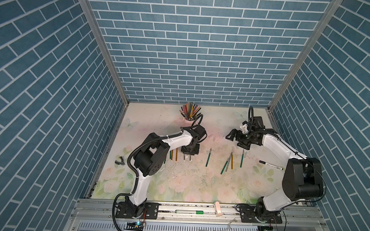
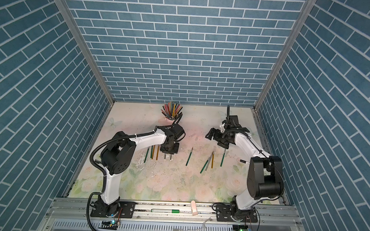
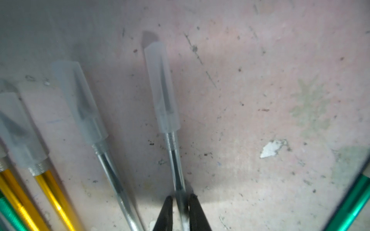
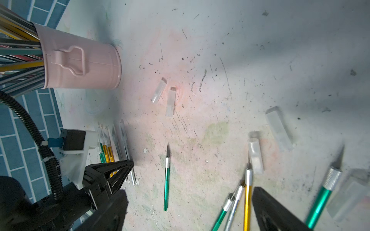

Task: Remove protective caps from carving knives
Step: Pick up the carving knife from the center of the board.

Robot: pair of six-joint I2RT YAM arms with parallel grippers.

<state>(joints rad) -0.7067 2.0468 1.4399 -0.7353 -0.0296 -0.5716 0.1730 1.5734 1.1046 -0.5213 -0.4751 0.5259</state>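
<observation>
Your workspace is a scuffed, floral-printed table (image 1: 176, 184) boxed by blue brick-patterned walls (image 1: 193, 45), with a pink cup (image 4: 84, 64) of pencils towards the back wall. Your left gripper (image 3: 181, 197) is clenched on the handle of a silver carving knife (image 3: 176, 166), its cap (image 3: 162, 88) still on, lying on the table in front of the cup. Two loose caps (image 4: 170, 102) lie near the cup, and your right gripper (image 1: 232, 137) stands spread wide and empty, well apart from the cup.
</observation>
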